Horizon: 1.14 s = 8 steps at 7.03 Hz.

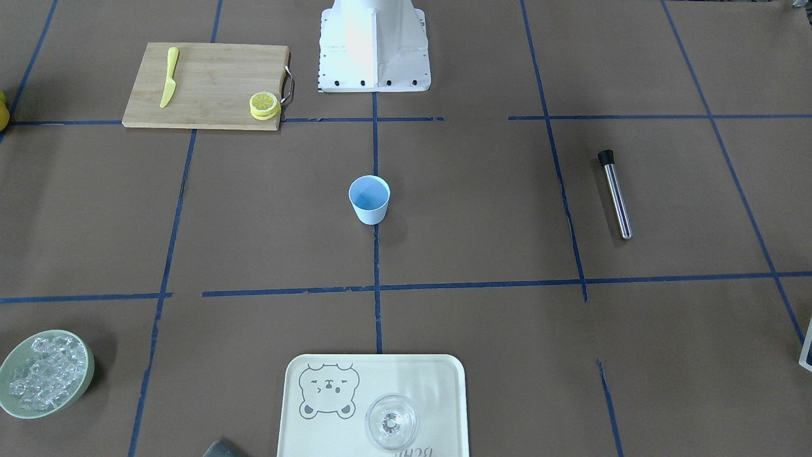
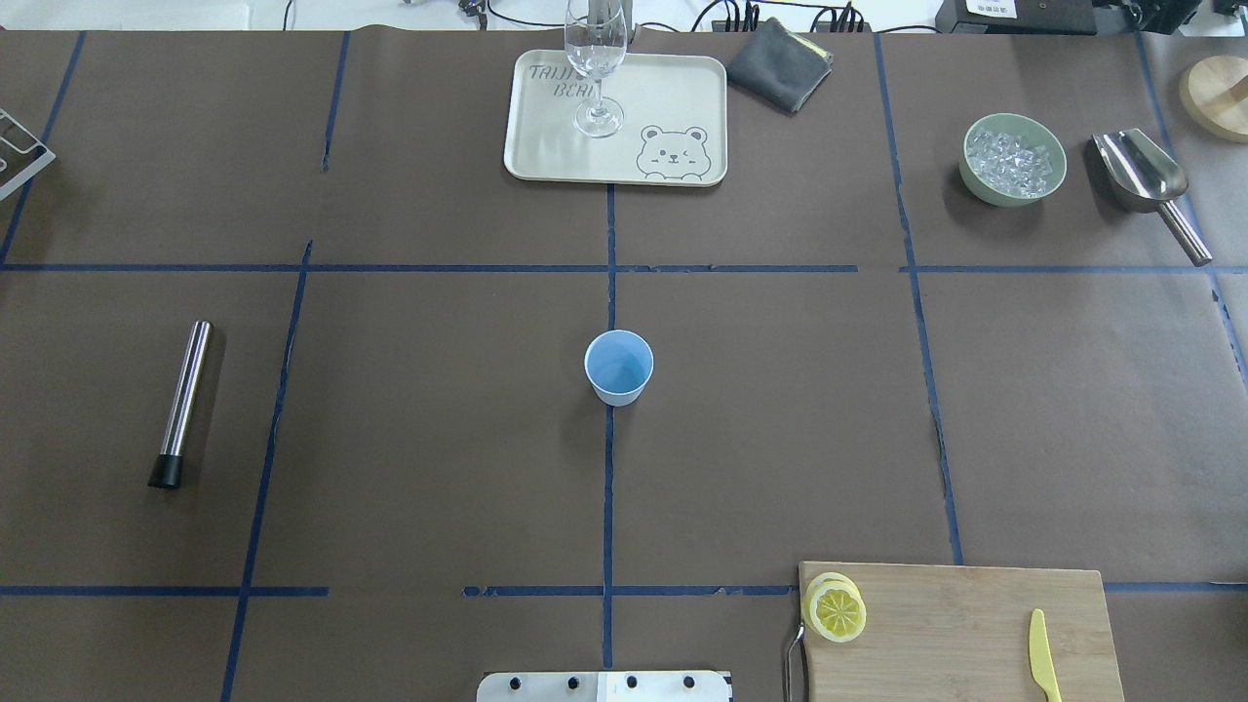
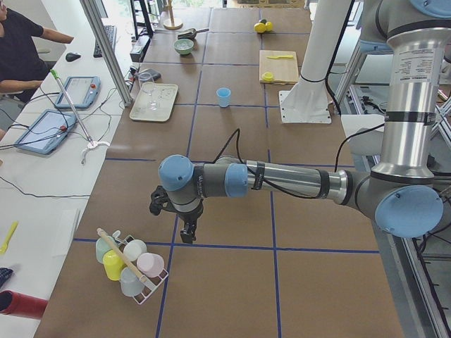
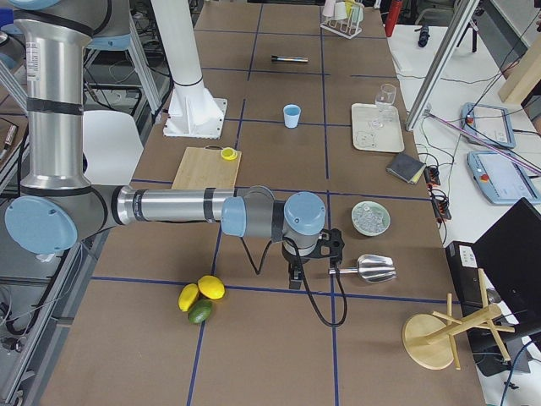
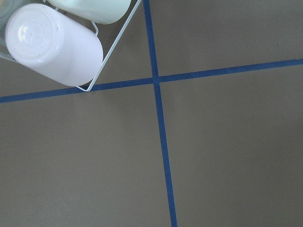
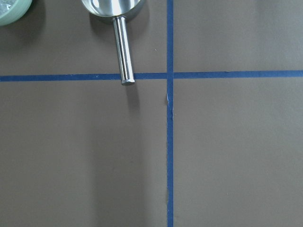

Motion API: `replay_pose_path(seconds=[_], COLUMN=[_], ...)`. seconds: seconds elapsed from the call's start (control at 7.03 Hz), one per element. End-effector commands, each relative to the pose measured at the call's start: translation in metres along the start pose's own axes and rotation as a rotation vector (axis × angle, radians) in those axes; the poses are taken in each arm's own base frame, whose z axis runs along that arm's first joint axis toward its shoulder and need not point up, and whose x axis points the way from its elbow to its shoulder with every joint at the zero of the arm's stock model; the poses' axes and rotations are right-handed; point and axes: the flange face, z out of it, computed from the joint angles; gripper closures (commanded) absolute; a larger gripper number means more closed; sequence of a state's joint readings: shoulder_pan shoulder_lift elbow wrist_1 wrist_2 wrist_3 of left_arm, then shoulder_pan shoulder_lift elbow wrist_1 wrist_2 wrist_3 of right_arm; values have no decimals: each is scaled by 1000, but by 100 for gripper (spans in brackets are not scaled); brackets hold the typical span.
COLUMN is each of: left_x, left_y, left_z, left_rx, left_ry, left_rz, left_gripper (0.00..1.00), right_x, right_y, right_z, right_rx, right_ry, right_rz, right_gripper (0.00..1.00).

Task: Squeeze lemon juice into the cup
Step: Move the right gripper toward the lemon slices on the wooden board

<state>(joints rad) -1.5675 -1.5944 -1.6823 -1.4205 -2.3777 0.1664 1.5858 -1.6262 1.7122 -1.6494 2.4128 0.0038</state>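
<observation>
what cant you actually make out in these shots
- Exactly how far the left gripper or the right gripper is open: each shows only small in a side view, and the wrist views show no fingers.
- How many lemon slices are on the cutting board: they are stacked, and the top slice hides the rest in the overhead and front-facing views.
- The rim of the glass: cut off by the overhead view's top edge.
- The lettering on the tray: cut off by the front-facing view's bottom edge.

Matt cup (image 2: 618, 367), grained wooden board (image 2: 965, 624)
</observation>
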Motion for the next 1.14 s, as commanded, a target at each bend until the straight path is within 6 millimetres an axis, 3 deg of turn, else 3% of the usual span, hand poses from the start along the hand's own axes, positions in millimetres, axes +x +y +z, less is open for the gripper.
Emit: replay_pose_path(seconds=[0.0,0.14,0.28,0.43,0.71,1.0], left_x=[35,49,66,94,132,161], left_y=[-21,-37,-48,-63,-76,-81], left_z=[-34,-47,-56,-48,-34,-15], left_rx=[68,94,112,104,154,160], left_ry=[-9,-5,-5,4,29,47], left_rz=[51,21,26,41,15,28], left_gripper=[0,0,0,0,0,0], right_x=[-37,-65,-114,-179,-285,-360], right_y=[-33,-35,-32,-26,6,43], right_z=[-18,-11,-16,-17,12,44], right_rx=[33,10,21,67,49,57], right_ry=[-32,-130,-130,-79,-64,-62], right_rz=[-11,1,-7,32,131,148], right_gripper=[0,0,0,0,0,0])
